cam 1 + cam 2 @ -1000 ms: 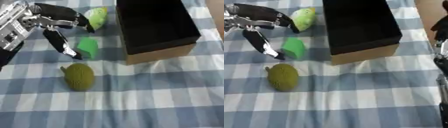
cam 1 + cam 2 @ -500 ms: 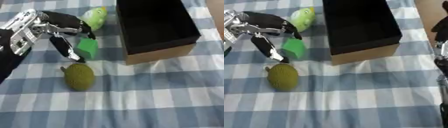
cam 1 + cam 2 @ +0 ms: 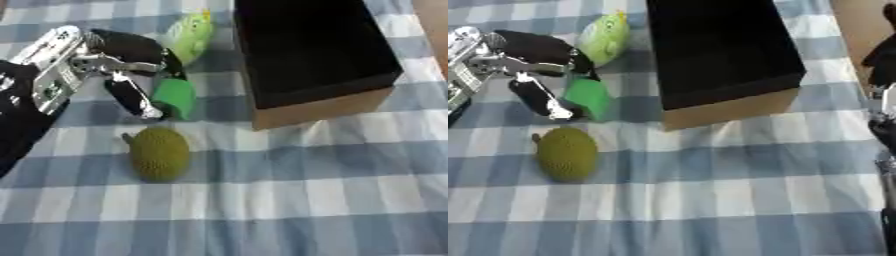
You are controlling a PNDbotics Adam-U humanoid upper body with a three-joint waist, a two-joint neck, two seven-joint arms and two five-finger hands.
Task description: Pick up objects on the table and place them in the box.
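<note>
My left hand (image 3: 112,62) reaches in from the left, its fingers (image 3: 144,47) and thumb (image 3: 133,96) spread apart. A small green block (image 3: 177,97) lies between them, with the thumb against its left side and the fingers' ends just above its top. The grasp does not look closed. An olive, bumpy, round fruit (image 3: 159,154) lies below the block. A yellow-green soft toy (image 3: 189,34) lies above it, beside the box. The open cardboard box (image 3: 324,107), black inside, stands at the upper middle. My right hand (image 3: 881,62) shows only as a dark shape at the right edge.
A blue and white checked cloth (image 3: 289,200) covers the table. The brown table edge (image 3: 855,20) shows at the upper right. The cloth's bottom strip and lower right carry no objects.
My left hand has moved right and down until its thumb and fingers bracket the green block. The fruit and box have stayed in place; the toy has turned and the block has tilted slightly.
</note>
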